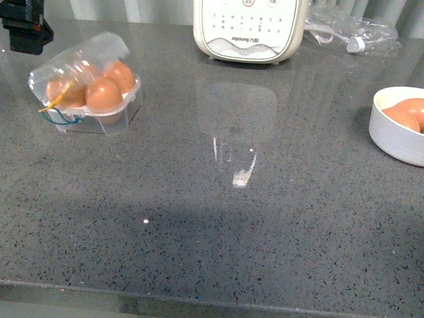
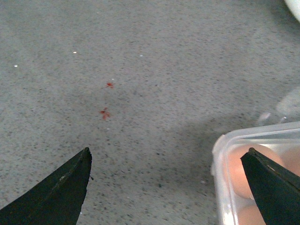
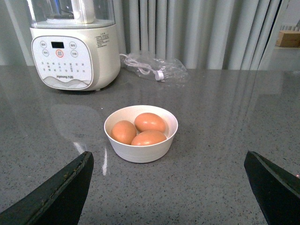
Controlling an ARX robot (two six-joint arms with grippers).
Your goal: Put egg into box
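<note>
The clear plastic box (image 1: pixel 99 119) sits at the far left of the grey counter, lid open, with three orange-brown eggs (image 1: pixel 104 94) in it and yellow and blue bands at its side. My left gripper (image 2: pixel 168 159) is open just above the counter, with one finger over the box's corner (image 2: pixel 220 159). Part of the left arm (image 1: pixel 23 26) shows at the top left of the front view. My right gripper (image 3: pixel 168 161) is open, facing a white bowl (image 3: pixel 140 150) that holds three eggs (image 3: pixel 149 122). The bowl also shows at the front view's right edge (image 1: pixel 394 136).
A cream blender base (image 1: pixel 248 30) stands at the back centre of the counter. A clear plastic bag with a cable (image 1: pixel 351 30) lies to its right. Two small red marks (image 2: pixel 107 101) are on the counter in the left wrist view.
</note>
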